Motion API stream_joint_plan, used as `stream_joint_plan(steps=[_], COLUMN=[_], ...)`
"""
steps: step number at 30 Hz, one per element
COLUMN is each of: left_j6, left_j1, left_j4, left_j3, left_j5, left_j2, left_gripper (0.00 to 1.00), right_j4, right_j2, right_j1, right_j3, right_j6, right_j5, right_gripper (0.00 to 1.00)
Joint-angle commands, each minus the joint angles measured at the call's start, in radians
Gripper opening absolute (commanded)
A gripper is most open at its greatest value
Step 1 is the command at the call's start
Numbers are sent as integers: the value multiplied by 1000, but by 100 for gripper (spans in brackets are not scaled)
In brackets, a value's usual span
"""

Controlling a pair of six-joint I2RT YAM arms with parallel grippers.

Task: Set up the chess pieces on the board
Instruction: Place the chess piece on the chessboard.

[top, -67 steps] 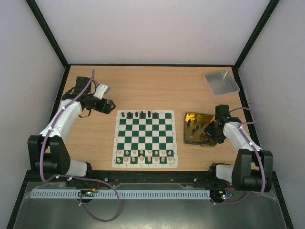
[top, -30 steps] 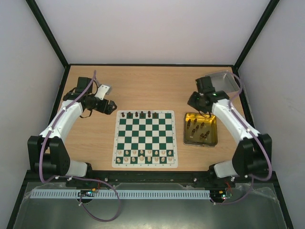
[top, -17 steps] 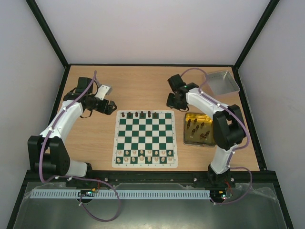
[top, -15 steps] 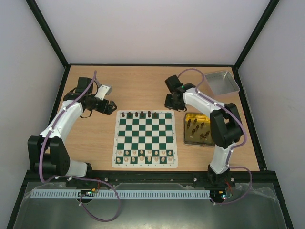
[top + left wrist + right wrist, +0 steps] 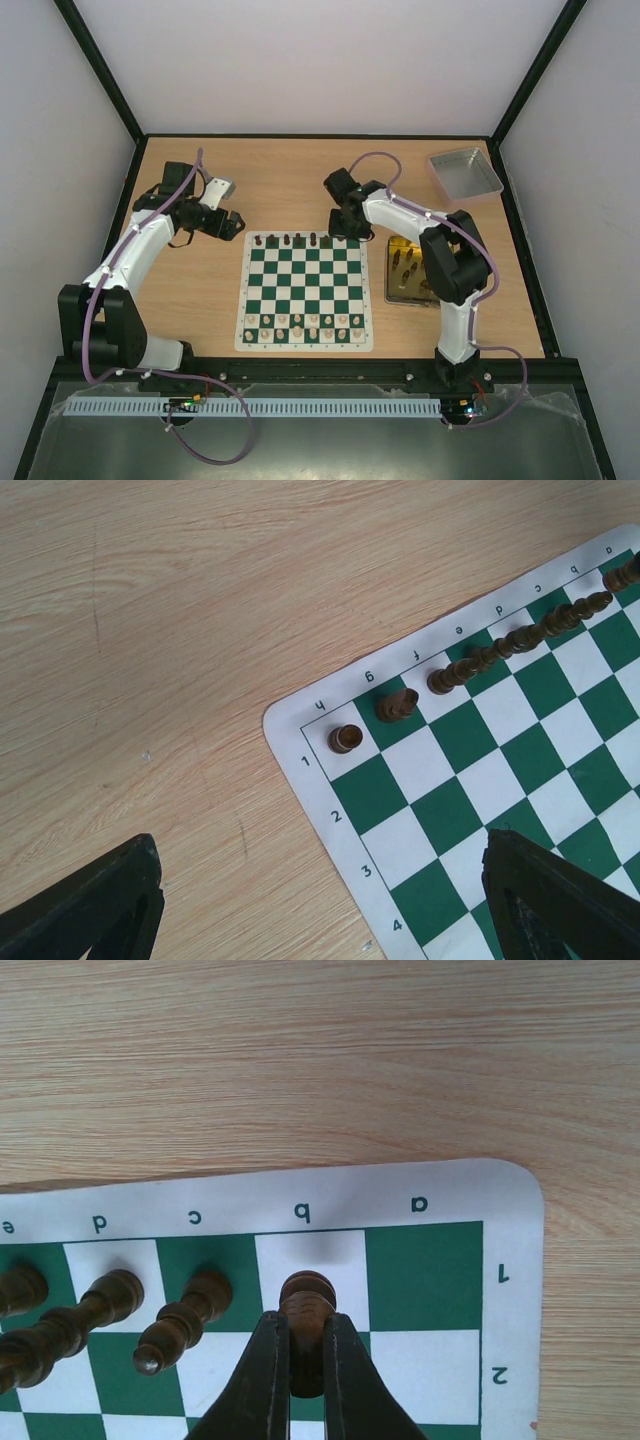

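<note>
Corner a1 of the board (image 5: pixel 425 1275) lies open; chess pieces (image 5: pixel 185 1328) block c1.

The board (image 5: pixel 304 290) is dark green and white checks, with a white border and dark green letters and numerals. The chess pieces (image 5: pixel 297 240) are dark brown; the near-row pieces (image 5: pixel 300 327) pale cream. The tin (image 5: pixel 392 285) is gold, the tray (image 5: pixel 465 172) grey, the table (image 5: pixel 280 190) light wood grain.

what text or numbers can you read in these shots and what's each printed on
"h g f e d c b a": letters along the board's white border, left wrist view.
"1 2 3 4": numbers down that border's side, same view.
"e d c b a": same border, right wrist view; "b" near the chess piece in the right claw.
"1 2": border's side, same view.
Top view: border marks too small to read.
</note>
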Motion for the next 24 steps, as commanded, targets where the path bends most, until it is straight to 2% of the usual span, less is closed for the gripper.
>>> stream_joint_plan(steps=[1,24], left_j6=[2,5], left_j1=[-6,-6], left_j4=[6,7], left_j3=[-8,-10], left_j5=[-5,-1], left_j2=[-21,-22], left_gripper=[87,87], right_j4=[-24,19], right_j2=[22,55], right_j1=[6,8], right_j3=[13,-32], right_j6=[-9,6], right_j5=[28,-16], right_gripper=[2,2])
